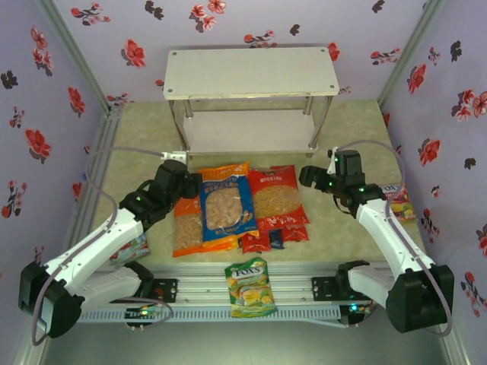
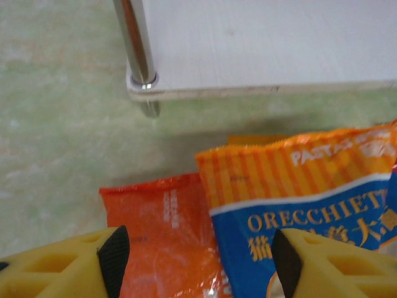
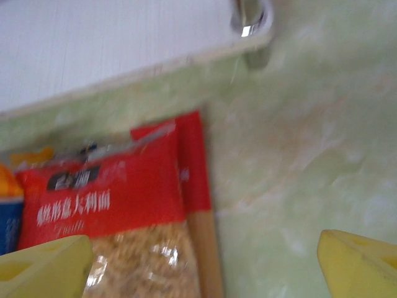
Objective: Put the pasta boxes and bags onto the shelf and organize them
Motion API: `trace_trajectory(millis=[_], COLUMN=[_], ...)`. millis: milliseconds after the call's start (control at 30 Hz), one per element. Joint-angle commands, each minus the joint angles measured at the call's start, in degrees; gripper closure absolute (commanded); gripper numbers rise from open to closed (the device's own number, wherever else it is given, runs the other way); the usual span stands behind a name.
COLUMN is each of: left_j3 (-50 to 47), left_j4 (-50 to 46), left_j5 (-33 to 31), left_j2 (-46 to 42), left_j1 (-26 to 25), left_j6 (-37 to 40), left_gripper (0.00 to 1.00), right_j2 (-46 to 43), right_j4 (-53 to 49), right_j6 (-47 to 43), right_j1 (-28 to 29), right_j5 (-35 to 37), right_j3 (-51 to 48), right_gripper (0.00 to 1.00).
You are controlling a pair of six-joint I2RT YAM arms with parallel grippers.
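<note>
While the two-tier shelf (image 1: 251, 72) is standing at the back of the bench (image 1: 129, 144) with nothing on either white board, the pasta is lying in one overlapping heap just in front of it. The blue-and-orange orecchiette bag (image 1: 226, 204) is sitting on top in the middle, covering part of the orange bag (image 1: 186, 228) on its left and meeting the red bag (image 1: 278, 199) on its right. The ends of the pasta boxes (image 1: 268, 240) are peeking out from under the bags' near edges, so the bags probably need lifting off first.

The left hand (image 1: 181, 182) is hovering over the heap's far left corner, its yellow fingers (image 2: 62, 267) partly open and gripping nothing. It is straddling the seam where the orecchiette bag overlaps the orange one, seemingly lining up on the top bag's edge. The right hand (image 1: 313, 176) is hanging beside the red bag's far right corner, spread wide and empty, with bare bench under much of its span. A long red pack (image 3: 195, 180), apparently one of the boxes, is showing along that bag's edge.

A Fox's candy bag (image 1: 249, 287) is resting apart across the near rail (image 1: 190, 271) and is no part of the job. Nothing is shelved yet, so the task appears to be at its very start.
</note>
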Motion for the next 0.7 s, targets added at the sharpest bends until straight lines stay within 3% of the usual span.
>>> trace_trajectory(millis=[0, 267, 533, 667], left_j3=[0.24, 0.33, -0.12, -0.38], left_j4=[-3.88, -3.68, -2.28, -1.87], left_j5=[-0.92, 2.17, 2.96, 3.02], left_j2=[0.12, 3.46, 4.35, 4.84], left_j1=[-0.61, -0.95, -1.27, -1.28], left_j6=[-2.79, -4.04, -4.29, -4.20], left_gripper=[0.34, 0.34, 0.34, 0.34], right_j2=[-0.84, 5.06, 9.54, 12.31], right_j4=[-2.53, 0.22, 4.32, 7.87], right_j6=[4.78, 6.96, 7.92, 8.96], right_j1=[0.47, 1.50, 2.27, 2.45], right_j5=[-8.67, -15.89, -17.16, -19.55], right_j3=[-3.50, -6.48, -7.70, -8.00], right_gripper=[0.06, 0.09, 0.10, 0.15])
